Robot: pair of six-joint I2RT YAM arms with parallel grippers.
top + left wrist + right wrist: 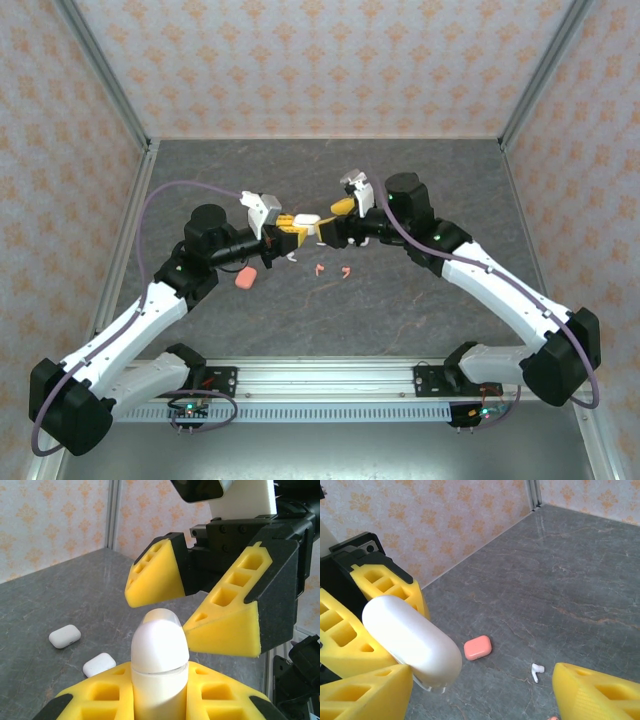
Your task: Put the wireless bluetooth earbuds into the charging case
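left gripper point(160, 682) clamps a white case point(159, 647); right gripper point(484, 677) spread wide, empty. right wrist view adds a blurry white earbud point(537, 671), four o'clock from coral case point(478, 647).

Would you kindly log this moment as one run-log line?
left gripper: shut on white case; right gripper: open, facing case; coral earbuds: on table

- The charging case point(160, 645) sits clamped between the fingers of the left gripper point(160, 672), its free end poking out past their tips.
- That end lies in the wide gap between the fingers point(227, 630) of the right gripper point(157, 611), close against one of them.
- Left of the left fingers, a spare case point(65, 636) and a second spare case point(99, 664) lie near each other on the table point(60, 595).
- Beyond the right fingers, a lone case point(478, 647) lies on the table, with an earbud point(537, 672) apart to its right.
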